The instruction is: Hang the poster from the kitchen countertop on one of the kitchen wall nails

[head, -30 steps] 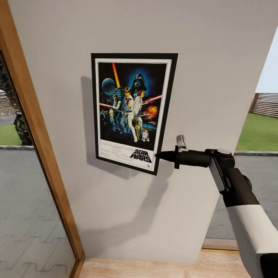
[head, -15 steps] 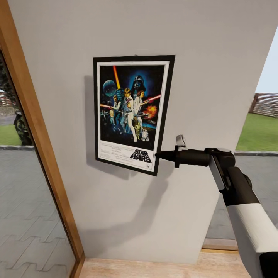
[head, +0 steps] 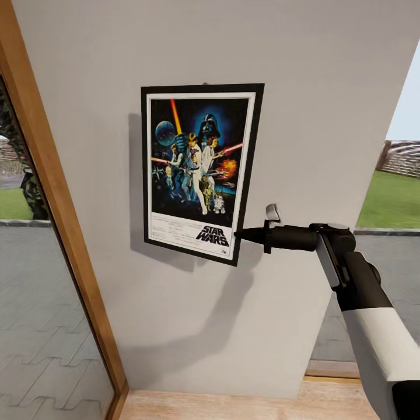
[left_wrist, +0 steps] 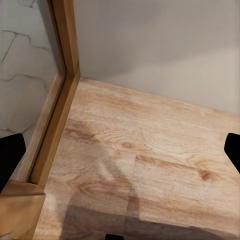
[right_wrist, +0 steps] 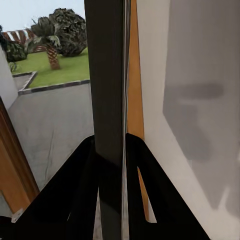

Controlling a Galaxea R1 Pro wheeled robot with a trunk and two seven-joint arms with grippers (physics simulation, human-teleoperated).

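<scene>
The poster (head: 198,172) is held upright just in front of the light-grey wall (head: 303,87), its long axis running up and down with a slight lean, and a tiny dark nail (head: 203,82) shows just above the middle of its top edge. The right tool (head: 239,234) reaches in from the right and pinches the frame at the lower right corner; in the right wrist view the dark fingers (right_wrist: 82,190) press on either side of the poster's thin edge. The right arm (head: 361,303) stretches up and across, its wrist roughly level and pointing left at the wall. To my eye the hanging looks nearly done, and the next move turns on keeping hold of the frame and raising it to the nail. The left tool (left_wrist: 120,165) points at the wooden floor (left_wrist: 150,150), its fingers spread wide.
</scene>
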